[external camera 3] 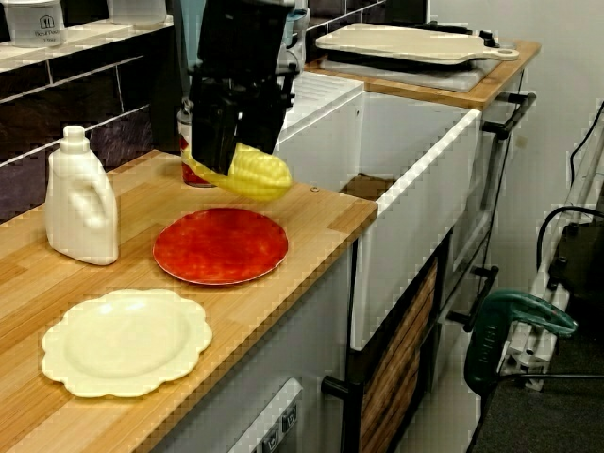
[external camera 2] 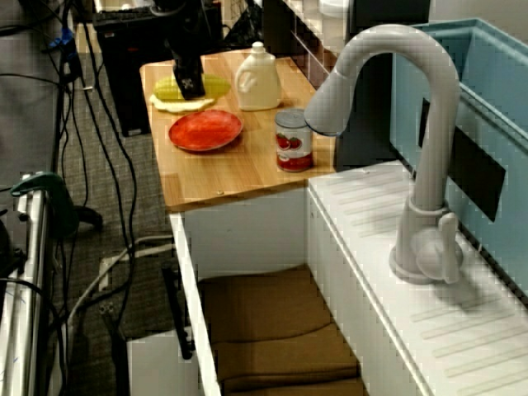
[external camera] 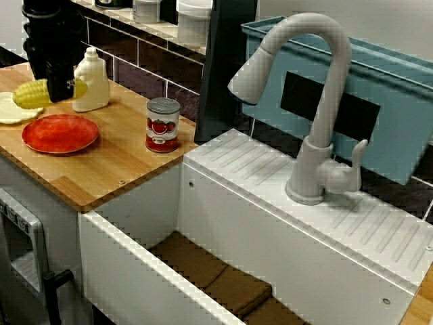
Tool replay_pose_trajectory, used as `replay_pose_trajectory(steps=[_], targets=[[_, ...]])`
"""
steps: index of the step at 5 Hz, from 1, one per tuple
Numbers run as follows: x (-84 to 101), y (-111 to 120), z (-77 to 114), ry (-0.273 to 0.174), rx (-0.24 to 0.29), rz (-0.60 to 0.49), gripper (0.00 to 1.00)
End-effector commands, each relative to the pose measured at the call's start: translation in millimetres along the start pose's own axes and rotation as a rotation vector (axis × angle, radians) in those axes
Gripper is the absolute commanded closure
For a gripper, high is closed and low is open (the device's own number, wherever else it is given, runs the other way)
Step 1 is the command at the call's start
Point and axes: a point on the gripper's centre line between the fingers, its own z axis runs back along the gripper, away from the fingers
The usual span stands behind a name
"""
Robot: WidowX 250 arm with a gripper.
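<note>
In the view from the sink side, my black gripper (external camera: 59, 91) is shut on a yellow corn cob (external camera: 34, 93) and holds it in the air above the wooden counter (external camera: 115, 169). The cob hangs beside a white bottle (external camera: 91, 80), over the area of a cream scalloped plate (external camera: 8, 112) and a red plate (external camera: 59, 133). The view from the counter's end shows the gripper (external camera 3: 226, 160) gripping the corn cob (external camera 3: 257, 176) just above the red plate's (external camera 3: 220, 245) far edge, with the cream plate (external camera 3: 127, 340) nearer. A tomato can (external camera: 162, 124) stands to the right.
A white faucet (external camera: 318, 101) stands behind a deep white sink (external camera: 135, 271) with brown cloths (external camera: 223, 281) in its bottom. A blue bin (external camera: 399, 108) sits behind the faucet. A cutting board (external camera 3: 415, 42) lies past the sink. Cables (external camera 2: 91, 148) cover the floor.
</note>
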Motion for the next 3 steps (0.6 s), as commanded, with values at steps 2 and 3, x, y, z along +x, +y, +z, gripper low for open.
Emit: replay_pose_trajectory(steps=[2, 3], targets=[[28.4, -6, -37.3, 0.008, 0.077, 0.018, 1.00], [31.3, 2, -44.2, 0.023, 0.092, 0.025, 0.00]])
